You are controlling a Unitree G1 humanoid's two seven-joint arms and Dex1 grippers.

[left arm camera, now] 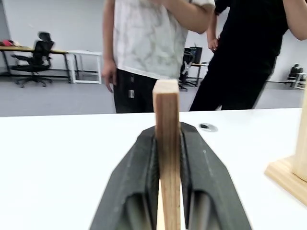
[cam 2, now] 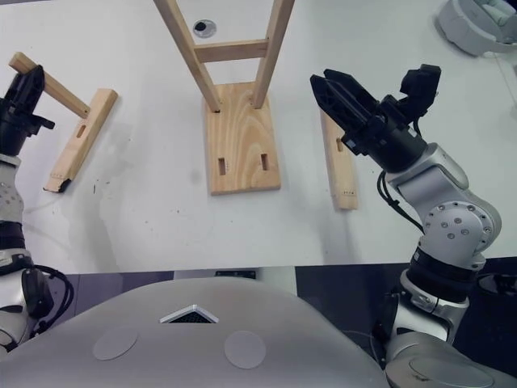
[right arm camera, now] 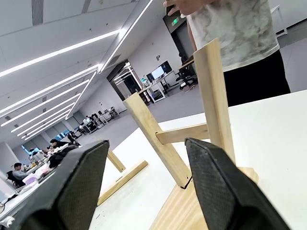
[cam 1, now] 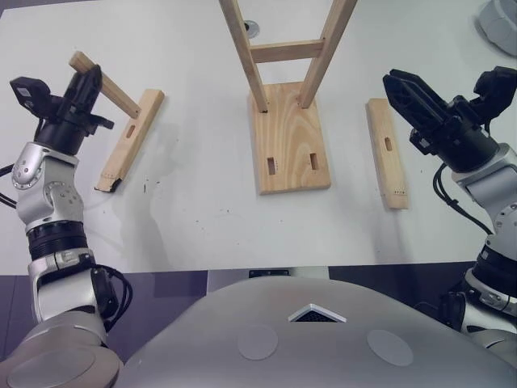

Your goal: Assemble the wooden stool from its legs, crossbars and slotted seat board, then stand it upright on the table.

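The slotted seat board [cam 1: 292, 137] lies flat mid-table. Two legs [cam 1: 242, 48] joined by a crossbar [cam 1: 287, 51] stand in its far slots; its two near slots are bare. At the left, a leg [cam 1: 133, 137] lies on the table with a crossbar [cam 1: 121, 95] rising from it at a slant. My left gripper [cam 1: 90, 81] is shut on that crossbar [left arm camera: 168, 182] near its free end. A loose leg [cam 1: 386, 162] lies right of the board. My right gripper [cam 1: 396, 78] hovers open above this leg's far end, holding nothing, its fingers [right arm camera: 81, 191] wide apart.
A round cable hole [cam 1: 252, 28] sits in the table behind the standing legs. A white object [cam 1: 497, 20] rests at the far right corner. The table's front edge [cam 1: 266, 263] runs close to me.
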